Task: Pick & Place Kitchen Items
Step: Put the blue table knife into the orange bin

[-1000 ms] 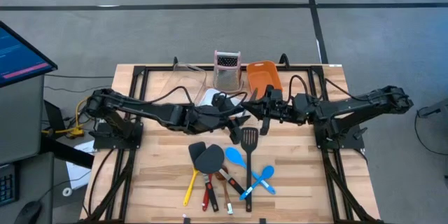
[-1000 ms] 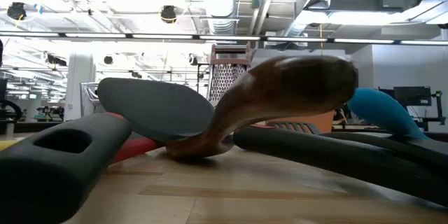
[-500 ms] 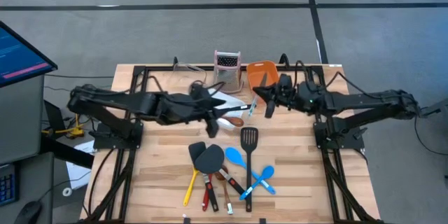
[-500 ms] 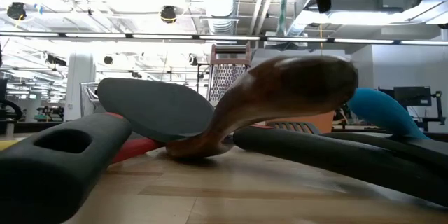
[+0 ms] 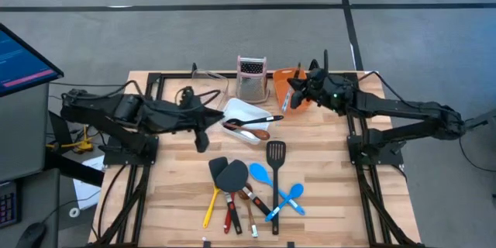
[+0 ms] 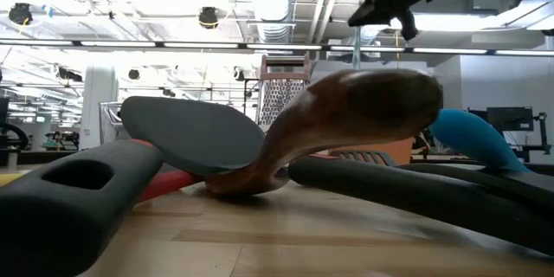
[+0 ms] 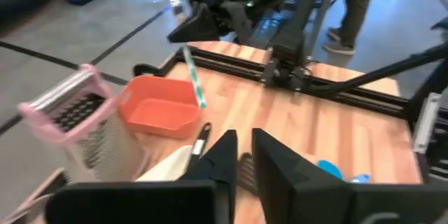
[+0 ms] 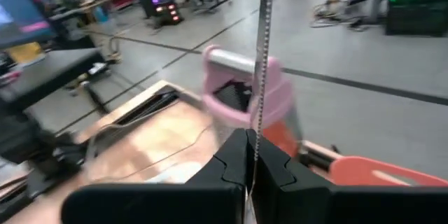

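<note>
**Right pincer holds a slim tool above the orange tub; left pincer empty**

The wooden desk (image 5: pixel 325 170) carries everything. The left arm reaches in from its side, and the left pincer (image 5: pixel 203 142) hangs over bare wood just beside the white tub (image 5: pixel 235 108). In its wrist view its fingers (image 7: pixel 222 155) are drawn almost together with a narrow slit between them and nothing in it. The right arm stretches across the far edge, and the right pincer (image 5: pixel 294 87) is clamped on a thin teal-handled tool (image 7: pixel 194 84).

The white tub holds a black-handled utensil (image 5: pixel 266 118), its handle sticking out over the rim. A brown spoon (image 5: pixel 254 132) lies at the tub's near edge; whether it rests inside I cannot tell. The orange tub (image 5: pixel 288 77) stands beside the steel grater (image 5: pixel 250 77) with the pink top; the left wrist view shows its inside bare, the teal tool hanging over it.

Near the front edge lie the other kitchen items: two black spatulas (image 5: pixel 226 172), a slotted turner (image 5: pixel 276 155), two blue spoons (image 5: pixel 261 173), and a yellow-handled tool (image 5: pixel 210 208), a red-handled tool (image 5: pixel 230 214) and a wood-handled tool (image 5: pixel 252 218) close together.

The low view shows the teal tool dangling clear of the desk, below the pincer at the top. Only the left wrist view shows a person's legs (image 7: pixel 355 7) beyond the desk
</note>
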Robot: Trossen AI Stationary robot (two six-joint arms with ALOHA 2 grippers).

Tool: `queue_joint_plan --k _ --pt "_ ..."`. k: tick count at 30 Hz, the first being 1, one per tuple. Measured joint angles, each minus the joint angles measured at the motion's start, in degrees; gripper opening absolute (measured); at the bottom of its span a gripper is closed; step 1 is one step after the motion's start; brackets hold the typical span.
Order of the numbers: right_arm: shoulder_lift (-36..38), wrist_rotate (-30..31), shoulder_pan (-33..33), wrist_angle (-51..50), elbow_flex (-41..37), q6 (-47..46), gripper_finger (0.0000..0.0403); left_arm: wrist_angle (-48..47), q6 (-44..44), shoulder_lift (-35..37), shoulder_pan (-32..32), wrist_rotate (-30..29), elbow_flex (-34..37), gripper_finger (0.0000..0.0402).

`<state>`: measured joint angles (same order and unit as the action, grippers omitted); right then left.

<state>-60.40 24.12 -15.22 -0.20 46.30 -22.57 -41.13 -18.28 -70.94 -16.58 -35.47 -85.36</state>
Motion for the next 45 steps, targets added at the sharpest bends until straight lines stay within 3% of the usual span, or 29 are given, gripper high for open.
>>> queue_joint_plan --k 3,10,15,19,45 --pt "0.00 -0.02 -3.20 -1.60 0.00 -0.02 0.0000 -1.22 0.08 1.00 0.00 -1.92 0.00 0.0005" --pt "-1.82 -1.19 -10.87 -2.86 0.00 -0.81 0.0000 -1.38 1.80 1.62 0.04 -6.42 0.00 0.0005" --pt "-6.61 -4.59 -15.45 -2.38 0.00 -1.63 0.0000 -1.35 2.15 1.62 0.04 -7.06 0.00 0.0003" --pt "-10.76 -6.27 -17.79 -1.68 0.00 -2.99 0.0000 -1.48 3.40 1.73 0.02 -11.06 0.00 0.0003" --pt "-25.85 -8.18 -21.82 -0.87 0.04 -18.56 0.0000 -3.69 4.52 4.30 0.22 -12.98 0.02 0.0003"
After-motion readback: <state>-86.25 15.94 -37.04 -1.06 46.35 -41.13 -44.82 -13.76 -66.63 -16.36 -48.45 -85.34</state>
